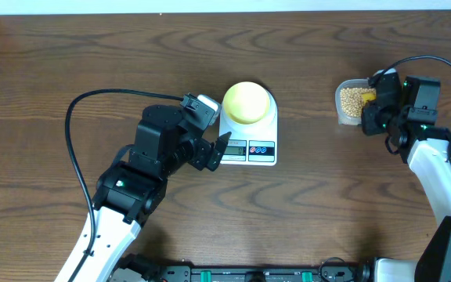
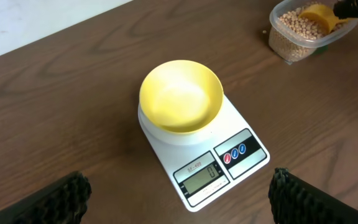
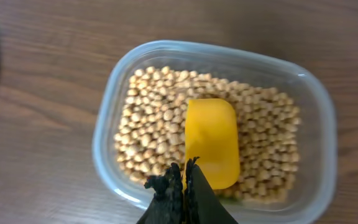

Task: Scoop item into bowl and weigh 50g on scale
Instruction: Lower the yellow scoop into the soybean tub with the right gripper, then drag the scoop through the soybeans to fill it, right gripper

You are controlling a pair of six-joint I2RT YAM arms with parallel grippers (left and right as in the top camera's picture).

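The pale yellow-green bowl (image 1: 247, 102) stands empty on the white scale (image 1: 261, 151); in the left wrist view the bowl (image 2: 181, 96) sits on the scale (image 2: 241, 134), whose screen reads 0. My left gripper (image 1: 214, 150) is open and empty at the scale's front-left edge, with its fingers wide apart (image 2: 179, 186). My right gripper (image 3: 184, 175) is shut and empty above a yellow scoop (image 3: 211, 140), whose cup rests on the beans (image 3: 148, 124) in the clear tub (image 3: 319, 109). The right gripper also shows in the overhead view (image 1: 372, 110).
The clear tub (image 1: 341, 112) of beans stands at the far right of the brown wooden table, apart from the scale. It also shows at the top right of the left wrist view (image 2: 284, 53). Black cables loop beside both arms.
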